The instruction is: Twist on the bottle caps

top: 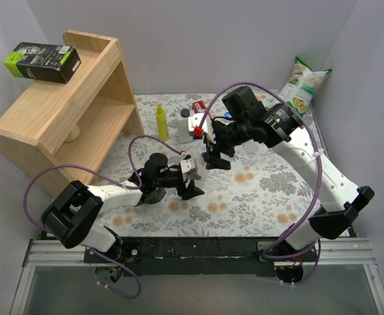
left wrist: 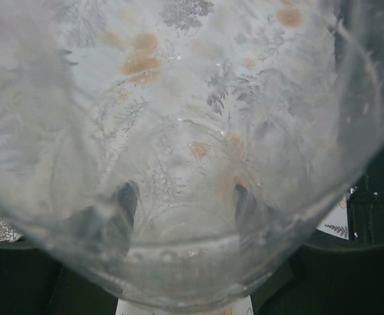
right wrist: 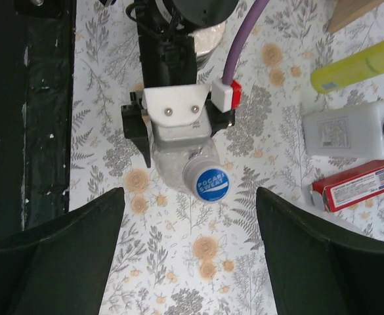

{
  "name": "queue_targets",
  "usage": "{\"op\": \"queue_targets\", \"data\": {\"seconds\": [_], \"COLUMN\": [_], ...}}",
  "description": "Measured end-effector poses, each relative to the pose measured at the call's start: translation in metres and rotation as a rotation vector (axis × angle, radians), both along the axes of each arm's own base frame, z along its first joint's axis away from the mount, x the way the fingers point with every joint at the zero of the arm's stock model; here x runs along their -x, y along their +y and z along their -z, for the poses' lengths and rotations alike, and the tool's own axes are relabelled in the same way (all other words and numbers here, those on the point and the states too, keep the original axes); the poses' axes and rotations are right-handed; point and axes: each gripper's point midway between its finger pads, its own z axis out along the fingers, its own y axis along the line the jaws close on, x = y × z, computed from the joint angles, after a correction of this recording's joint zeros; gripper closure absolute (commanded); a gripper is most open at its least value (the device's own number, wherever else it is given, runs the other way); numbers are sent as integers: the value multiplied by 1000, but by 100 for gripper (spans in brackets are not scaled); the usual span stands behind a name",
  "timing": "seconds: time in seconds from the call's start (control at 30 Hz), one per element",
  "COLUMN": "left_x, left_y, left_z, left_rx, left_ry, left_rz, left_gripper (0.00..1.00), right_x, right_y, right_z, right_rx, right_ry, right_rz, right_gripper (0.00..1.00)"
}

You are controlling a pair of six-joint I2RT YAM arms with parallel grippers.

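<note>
The clear bottle (right wrist: pixel 172 167) is pinched by left gripper (right wrist: pixel 178 152), neck tilted up toward right gripper (right wrist: pixel 188 191); blue cap (right wrist: pixel 205 182) is seated on the neck, centred between the spread right jaws (tightness cannot be judged); right arm nearer.

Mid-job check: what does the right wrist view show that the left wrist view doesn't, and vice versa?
Right wrist only: the blue cap sitting on the neck of the clear bottle, the left gripper clamped on that bottle, plus a yellow bottle, white bottle and red box. Left wrist only: its own fingers, seen dimly through the bottle wall. Both: the bottle and the flowered table cover.
</note>
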Motion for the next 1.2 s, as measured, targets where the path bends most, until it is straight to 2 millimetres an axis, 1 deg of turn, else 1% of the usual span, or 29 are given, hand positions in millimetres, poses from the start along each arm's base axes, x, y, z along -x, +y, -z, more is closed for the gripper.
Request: {"op": "queue_targets", "data": {"seconds": [0.07,0.13,0.2,0.4,0.47,0.7,0.9,1.1,1.2], "left_x": [2,4,5,2,1,0,6,9,10], "left_y": [0,-1,-2,-6,-7,-9,-12,-13,-12], "left_z": [0,0,-1,-10,-11,-16,-20,-21,-18], "left_rx": [-3,-2,0,21,27,49,74,78,67], "left_ry": [2,0,-2,-17,-13,33,83,103,88], "left_rz": [15,25,31,35,31,-2,2,12,22], "left_gripper": [100,100,100,100,100,100,100,100,100], "right_x": [-4,-6,-6,0,1,-3,-5,-5,-7], "right_y": [7,11,14,13,13,11,-1,-26,-34], "right_z": [-8,-9,-3,27,31,31,34,41,45], "right_rx": [-37,-50,-52,2,9,18,43,112,148], "right_ry": [-27,-32,-23,58,69,46,2,-32,-30], "right_rz": [-8,-18,-26,-40,-42,-39,-17,50,78], "right_gripper": [10,10,10,11,11,11,12,13,14]}}
